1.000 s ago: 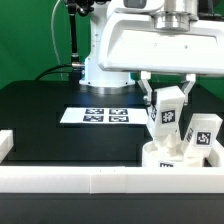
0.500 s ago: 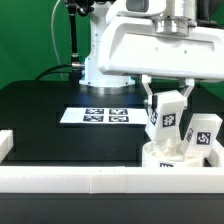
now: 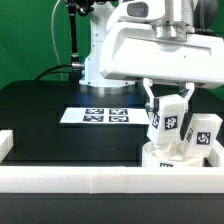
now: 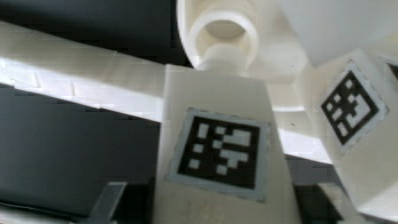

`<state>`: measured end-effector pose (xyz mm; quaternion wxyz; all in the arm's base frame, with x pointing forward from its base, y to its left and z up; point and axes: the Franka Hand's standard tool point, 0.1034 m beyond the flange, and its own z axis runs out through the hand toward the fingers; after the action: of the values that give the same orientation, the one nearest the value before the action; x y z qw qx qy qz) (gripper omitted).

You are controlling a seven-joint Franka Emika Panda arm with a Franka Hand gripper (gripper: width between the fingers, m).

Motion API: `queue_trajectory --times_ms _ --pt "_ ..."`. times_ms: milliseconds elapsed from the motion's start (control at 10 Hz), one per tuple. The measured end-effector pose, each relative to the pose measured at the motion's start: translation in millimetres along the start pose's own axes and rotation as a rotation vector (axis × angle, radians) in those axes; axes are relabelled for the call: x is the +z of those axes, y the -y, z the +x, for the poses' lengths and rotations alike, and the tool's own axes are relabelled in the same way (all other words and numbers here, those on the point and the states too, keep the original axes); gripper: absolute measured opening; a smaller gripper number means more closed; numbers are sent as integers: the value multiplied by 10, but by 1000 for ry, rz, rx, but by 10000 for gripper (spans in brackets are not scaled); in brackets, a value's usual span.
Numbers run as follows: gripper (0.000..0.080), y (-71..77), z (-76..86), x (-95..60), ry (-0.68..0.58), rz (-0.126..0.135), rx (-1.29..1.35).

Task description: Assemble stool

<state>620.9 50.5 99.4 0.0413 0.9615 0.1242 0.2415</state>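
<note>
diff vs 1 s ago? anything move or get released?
The arm's wrist housing moved down slightly and looks turned. The hand stays shut on the leg, which is still upright on the seat disc but slightly lower than before. Second leg, marker board and rail wall unchanged. Nothing released.

You see the surface (image 3: 40, 110) from a low exterior camera, while your wrist camera sits close on the same tagged leg (image 3: 166, 118).
</note>
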Motion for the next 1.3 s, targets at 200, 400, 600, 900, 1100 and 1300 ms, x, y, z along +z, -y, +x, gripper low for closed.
queue_trajectory --times_ms 200,400,600,900,1100,1300 --pt "327 8 -3 1 1 1 0" --pt "327 15 -10 2 2 2 0" --pt "327 28 -41 9 7 3 0" --pt "327 26 -44 10 8 3 1" --pt "327 27 -49 14 8 3 0" --pt "327 33 -97 41 17 3 -2"
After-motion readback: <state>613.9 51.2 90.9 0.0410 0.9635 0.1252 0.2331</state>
